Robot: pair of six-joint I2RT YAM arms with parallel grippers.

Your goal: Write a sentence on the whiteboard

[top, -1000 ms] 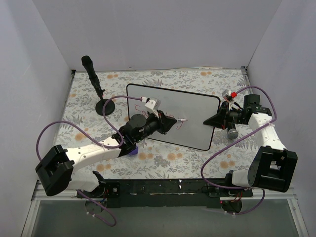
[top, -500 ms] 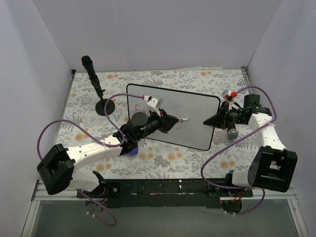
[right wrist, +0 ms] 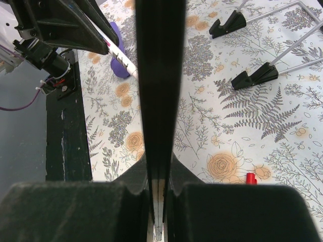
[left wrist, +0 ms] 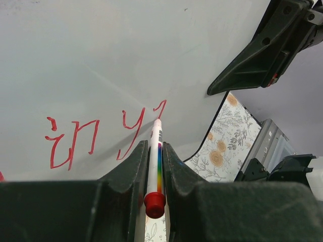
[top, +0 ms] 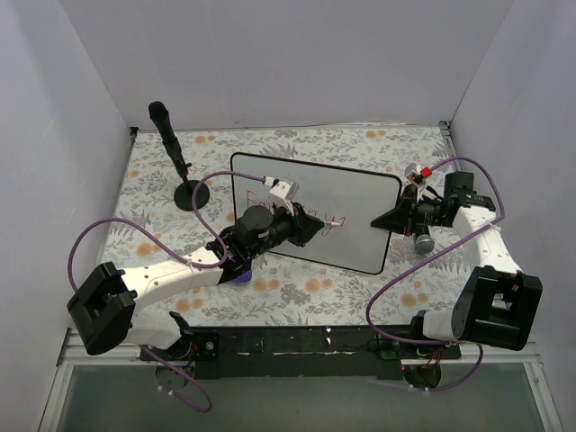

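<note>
**A:** From overhead, where does everything sit?

**B:** The whiteboard [top: 355, 193] stands propped mid-table on the floral cloth [top: 297, 288]. The left gripper [top: 317, 225] is over its face, clamped on a marker [top: 334, 220]. The right gripper [top: 385, 220] pinches the whiteboard's right edge.

**A:** And the left wrist view?

**B:** The jaws are nearly together on the marker's barrel. Its tip touches the whiteboard at the right end of the sentence [left wrist: 94, 137], which so far ends with "in y" plus a fresh stroke.

**A:** Right wrist?

**B:** The whiteboard shows edge-on with both jaws tight against it. Its feet [right wrist: 228, 24] rest on the cloth beyond.

**A:** How will it handle?

**B:** I'd say it is light, stiff and glossy, so it could skid or tip under pen pressure. The framed edge looks like the sound place to brace it. The slim marker is best gripped mid-barrel.
</note>
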